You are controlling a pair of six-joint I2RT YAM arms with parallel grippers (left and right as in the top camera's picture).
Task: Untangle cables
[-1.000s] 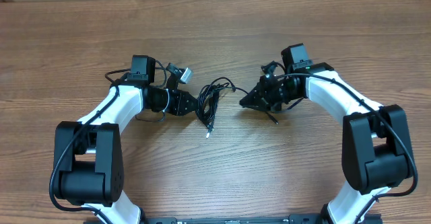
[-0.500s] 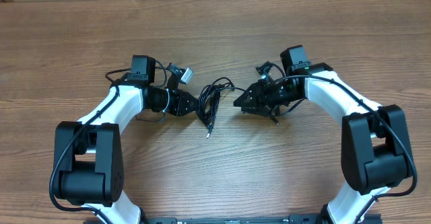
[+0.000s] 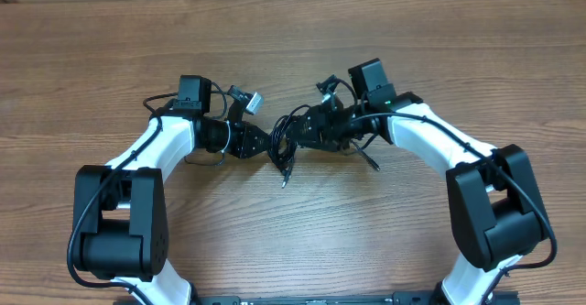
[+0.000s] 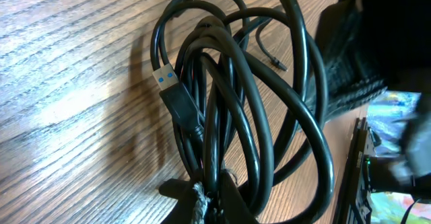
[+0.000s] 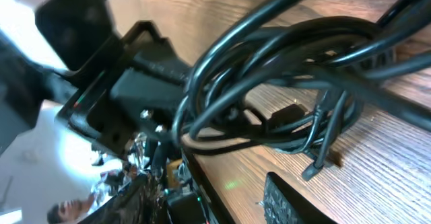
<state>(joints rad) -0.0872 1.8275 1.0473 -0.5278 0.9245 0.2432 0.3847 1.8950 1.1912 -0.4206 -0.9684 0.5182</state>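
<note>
The wood-grain table [image 3: 293, 30] carried a bunched coil of black cables [image 3: 291, 138]. The coil lay between the left gripper [image 3: 270, 148] and the right gripper [image 3: 305, 133]. One silver-tipped end [image 3: 283, 184] trailed over the wood near the left gripper's tips.

The surface [image 3: 293, 241] is brown wood-grain board. Its grain runs side to side in the overhead view and fills nearly the whole frame. A thin seam [image 3: 137, 1] crosses it near the far edge, with a slightly paler strip beyond. In the left wrist view a soft glare [image 4: 60, 109] lies on the wood. The right wrist view shows a bright white blur [image 5: 20, 42] beyond the surface.
</note>
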